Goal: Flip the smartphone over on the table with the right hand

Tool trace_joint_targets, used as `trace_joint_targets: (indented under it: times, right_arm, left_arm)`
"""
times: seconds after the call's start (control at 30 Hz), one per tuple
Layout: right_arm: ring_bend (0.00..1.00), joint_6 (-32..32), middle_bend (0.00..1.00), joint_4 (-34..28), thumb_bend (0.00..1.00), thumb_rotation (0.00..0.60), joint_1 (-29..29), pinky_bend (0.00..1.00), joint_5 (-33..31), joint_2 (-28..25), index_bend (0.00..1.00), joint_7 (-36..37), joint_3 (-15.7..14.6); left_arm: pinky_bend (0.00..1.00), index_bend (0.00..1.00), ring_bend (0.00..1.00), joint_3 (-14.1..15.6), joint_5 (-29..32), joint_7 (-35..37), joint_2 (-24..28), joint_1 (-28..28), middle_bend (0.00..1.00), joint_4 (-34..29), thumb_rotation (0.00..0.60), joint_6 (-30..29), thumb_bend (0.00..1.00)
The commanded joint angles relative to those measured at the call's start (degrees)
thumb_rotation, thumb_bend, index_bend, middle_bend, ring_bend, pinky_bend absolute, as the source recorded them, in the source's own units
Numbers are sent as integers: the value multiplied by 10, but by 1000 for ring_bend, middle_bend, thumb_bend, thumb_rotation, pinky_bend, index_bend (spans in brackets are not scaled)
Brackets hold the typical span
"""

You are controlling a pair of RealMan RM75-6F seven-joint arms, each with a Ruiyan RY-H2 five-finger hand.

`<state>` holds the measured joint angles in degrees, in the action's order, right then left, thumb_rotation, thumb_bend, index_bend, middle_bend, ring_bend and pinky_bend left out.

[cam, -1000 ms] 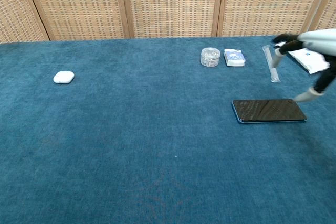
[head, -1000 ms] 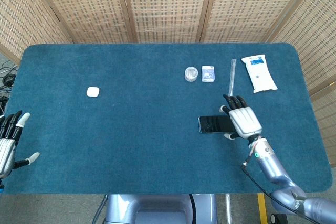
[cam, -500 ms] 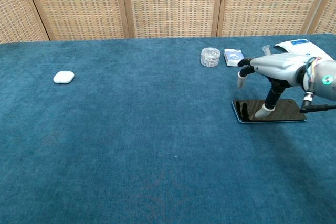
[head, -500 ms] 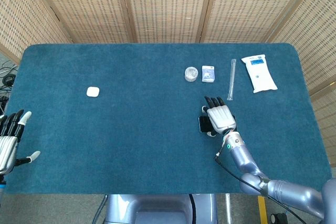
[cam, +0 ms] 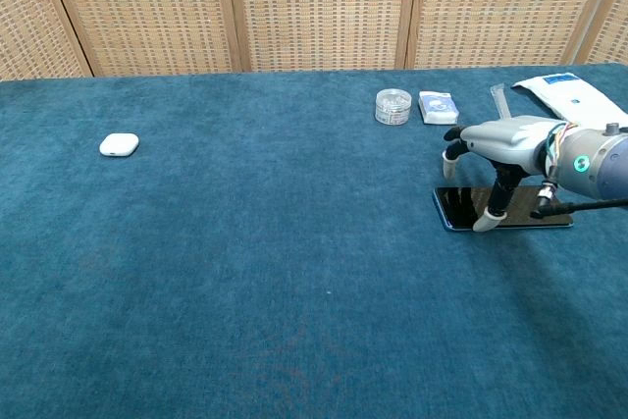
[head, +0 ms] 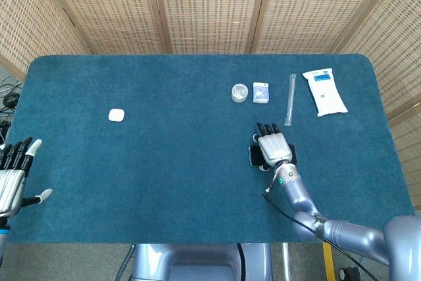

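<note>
A black smartphone (cam: 459,205) lies flat on the blue table, glossy side up; in the head view only its two ends show from under my hand. My right hand (head: 273,147) (cam: 498,147) hovers palm-down over the phone's left half, fingers spread toward the far side. In the chest view its thumb tip (cam: 482,222) reaches down to the phone's near edge. It grips nothing. My left hand (head: 13,172) stays at the table's left edge, fingers apart and empty; the chest view does not show it.
Behind the phone stand a small clear round jar (head: 239,92) and a small blue-white packet (head: 261,93). A clear thin tube (head: 289,99) and a white wipes pack (head: 323,91) lie at the far right. A white earbud case (head: 116,115) sits far left.
My right hand has slid left from the phone's right end to over its left half and sunk lower; its thumb now meets the near edge. The phone has not moved.
</note>
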<state>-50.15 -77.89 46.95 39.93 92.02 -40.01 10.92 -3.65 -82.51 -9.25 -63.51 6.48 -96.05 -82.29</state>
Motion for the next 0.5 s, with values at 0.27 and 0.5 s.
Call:
trace_joint_targets:
  times: [0.27, 0.5]
  right_arm:
    - [0, -1, 0, 7, 119, 600, 5, 0, 0, 5, 286, 10, -10]
    - [0, 2, 0, 20, 131, 600, 12, 0, -10, 12, 288, 10, -15]
  left_arm:
    - [0, 0, 0, 1, 1, 0, 0, 1, 0, 0, 600, 0, 0]
    - [0, 0, 0, 1, 3, 3, 1, 2, 0, 1, 600, 2, 0]
